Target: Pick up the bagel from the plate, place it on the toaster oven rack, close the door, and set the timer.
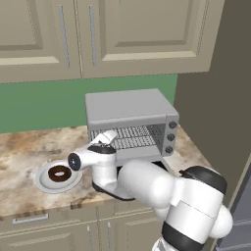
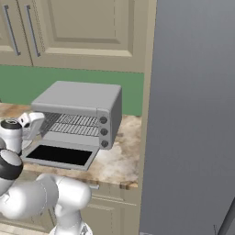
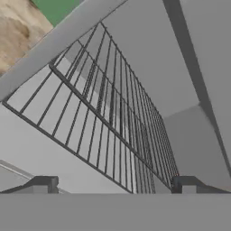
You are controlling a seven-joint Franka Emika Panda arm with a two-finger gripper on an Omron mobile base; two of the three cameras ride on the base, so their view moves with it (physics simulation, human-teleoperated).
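The dark brown bagel (image 1: 60,172) lies in the middle of the light plate (image 1: 43,185) on the counter, left of the toaster oven. The oven's door (image 2: 59,156) hangs folded down and open, black glass facing up. The silver toaster oven rack (image 1: 133,137) (image 2: 73,125) spans the cavity. My gripper (image 1: 108,136) (image 2: 36,119) hovers at the left end of the oven's mouth, above and right of the plate. In the hand view the gripper (image 3: 115,187) is open with nothing between its fingertips (image 3: 43,184), looking along the rack (image 3: 103,122).
Three round knobs (image 1: 170,137) (image 2: 103,131) run down the oven's right panel. Beige wall cabinets (image 1: 98,34) hang above. A tall grey wall (image 2: 193,114) rises right of the oven. The marble counter (image 1: 24,147) stretches left of the plate.
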